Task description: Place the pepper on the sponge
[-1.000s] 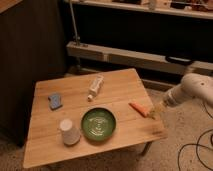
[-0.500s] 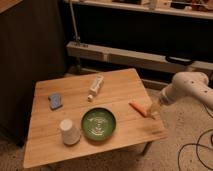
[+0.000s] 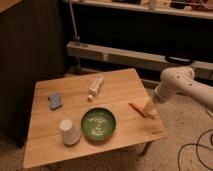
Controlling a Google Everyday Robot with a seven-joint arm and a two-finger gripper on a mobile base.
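I've got the gripper (image 3: 148, 109) at the right edge of the table (image 3: 117, 147), just beside the pepper (image 3: 135, 108); jaws wide apart, nothing in them; pepper lies flat on the wood, well apart from the sponge (image 3: 55, 100) at far left. I think a good grab = go low & pinch across its thin middle; green plate (image 3: 98, 123), white cup (image 3: 69, 132) & white tube (image 3: 95, 87) sit btwn, so carry it high over them.

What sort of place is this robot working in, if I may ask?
Probably a lab or workshop: metal shelving behind a wooden table, loose cables on the floor, and the end effector low at the table's edge beside the pepper.
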